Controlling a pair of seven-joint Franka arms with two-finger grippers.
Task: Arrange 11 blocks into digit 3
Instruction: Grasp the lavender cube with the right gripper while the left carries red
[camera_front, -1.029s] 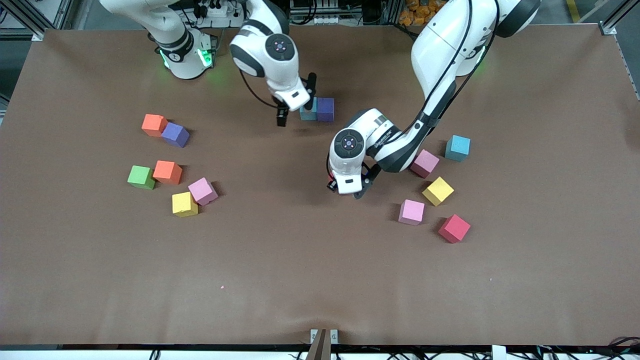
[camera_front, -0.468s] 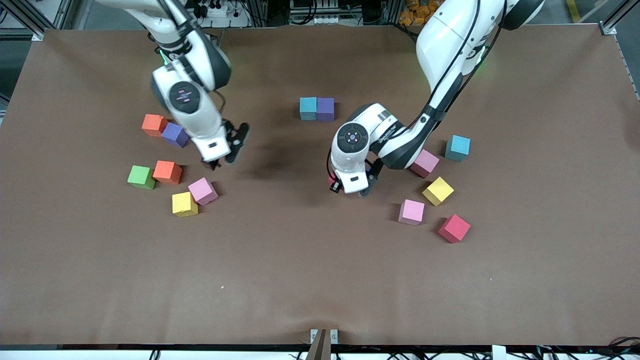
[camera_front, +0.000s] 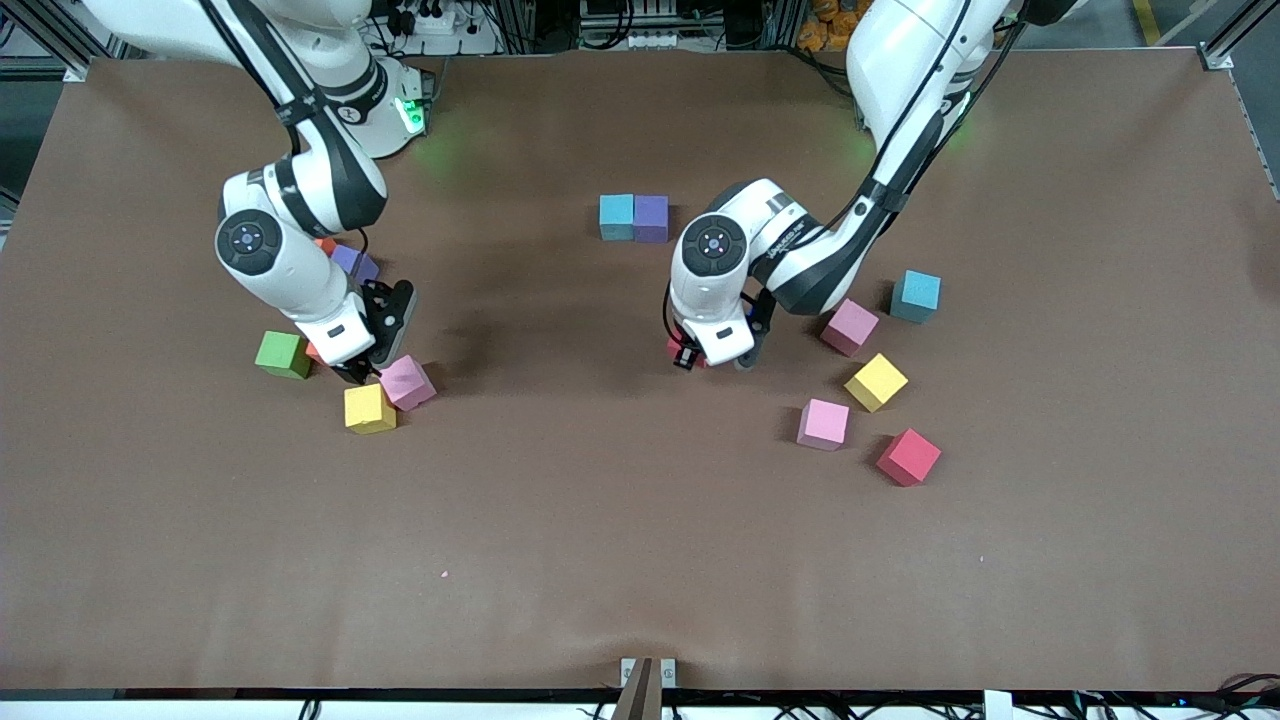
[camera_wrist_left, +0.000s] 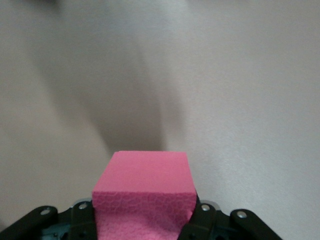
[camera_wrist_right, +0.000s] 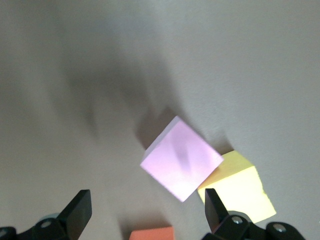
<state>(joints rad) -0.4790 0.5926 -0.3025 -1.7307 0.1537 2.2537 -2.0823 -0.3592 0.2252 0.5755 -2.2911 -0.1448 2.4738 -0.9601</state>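
Blocks for the digit 3 lie mostly loose, in two scattered groups. Nearest the front camera, toward the left arm's end, we note a red cube (camera_front: 908, 457), a pink cube (camera_front: 823, 423) and a yellow cube (camera_front: 876, 381). Toward the right arm's end, a second yellow cube (camera_front: 369, 408) touches a pink block (camera_front: 407, 382).

Over that pink block hangs the right gripper (camera_front: 372, 345), jaws wide apart and holding nothing; its wrist view shows the block between the fingertips (camera_wrist_right: 80, 212). A green cube (camera_front: 281, 354), not wanted, sits just beside.

Mid-table, the left gripper (camera_front: 712, 352) is clamped on a red block (camera_wrist_left: 145, 192), raised off the table (camera_front: 560, 520).

Farther up, we find another pink cube (camera_front: 850, 326) and a light blue cube (camera_front: 915, 295). Farthest, a light blue block (camera_front: 616, 217) and a purple block (camera_front: 651, 218) touch, beginning the top bar.

We judge the figure barely begun. Next, the held red block needs seating flush against the purple one, while the right gripper descends squarely on its tilted pink block.
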